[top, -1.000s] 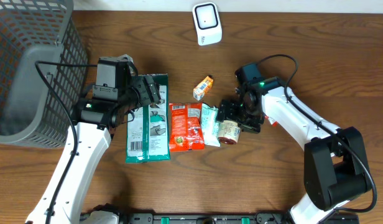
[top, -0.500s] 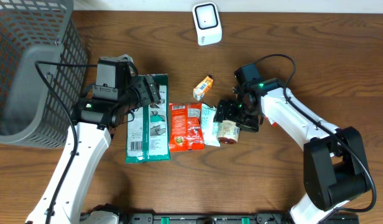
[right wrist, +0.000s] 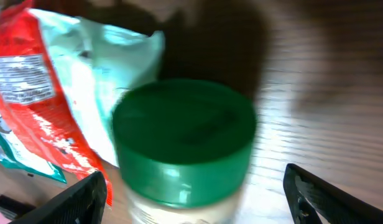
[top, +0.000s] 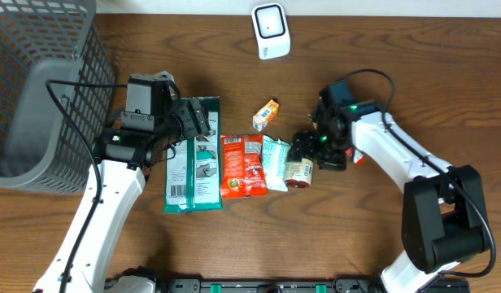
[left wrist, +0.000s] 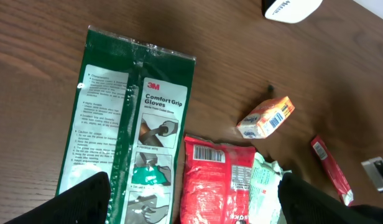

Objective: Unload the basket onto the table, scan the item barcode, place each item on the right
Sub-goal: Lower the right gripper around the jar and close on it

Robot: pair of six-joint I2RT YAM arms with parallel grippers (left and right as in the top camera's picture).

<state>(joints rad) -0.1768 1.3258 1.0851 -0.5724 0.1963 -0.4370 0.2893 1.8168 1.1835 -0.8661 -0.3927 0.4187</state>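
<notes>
A jar with a green lid lies beside the packets, its lid end toward my right gripper. That gripper is open; its fingertips stand wide on either side of the jar, apart from it. The white scanner stands at the table's far edge. My left gripper hangs open and holds nothing over the green 3M gloves pack, with a red packet below it.
A pale teal packet lies between the red packet and the jar. A small orange box sits behind them. A grey wire basket fills the far left. A thin red stick lies near the right arm.
My right gripper has shifted slightly to the right, and its jaws have narrowed a little. The jar and the left arm have not moved.
</notes>
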